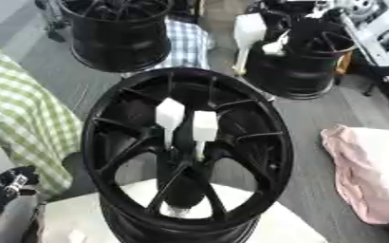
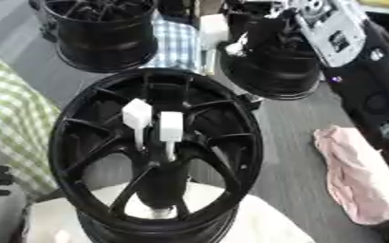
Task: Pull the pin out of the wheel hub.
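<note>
Black wheel hub (image 1: 106,142) with two white pins (image 1: 170,114) upright, left hand partly open, right hand state untellable.

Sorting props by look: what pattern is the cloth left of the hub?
Green-and-white check cloth, clearest in the left eye view.

Both eye views look steeply down from the head, close above the wheel (image 1: 187,152), which fills mid-frame. The right eye view sits slightly to the right, placing the wheel further left. Both share the wheel, two far rims (image 1: 119,33) and pink cloth (image 2: 351,178).
</note>
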